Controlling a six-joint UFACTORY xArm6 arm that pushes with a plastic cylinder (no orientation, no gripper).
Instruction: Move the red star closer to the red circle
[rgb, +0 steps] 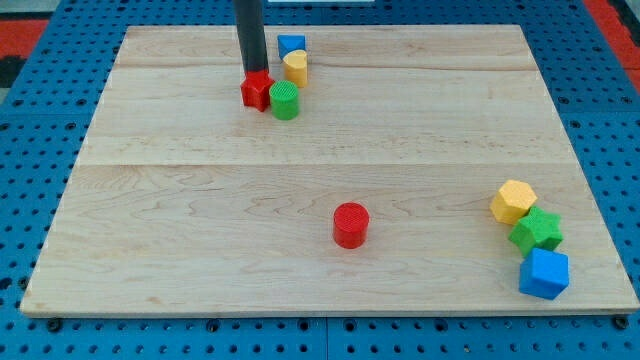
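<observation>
Claw there is none on this rig, so nothing is gripped: my tip (251, 74) sits against the top edge of the red star (257, 91).

From my remote seat, the wooden desk (200, 220) fills most of the view. Near its top, left of centre, the red star touches a green cylinder (285, 100) on its right; just above that stand a yellow block (295, 67) and, behind it, a blue block (291, 44). Well apart, low in the middle, the red circle (351, 224) stands alone. At the view's right edge a yellow hexagon block (513, 201), a green star (537, 231) and a blue block (544, 273) run downward in a touching line.
</observation>
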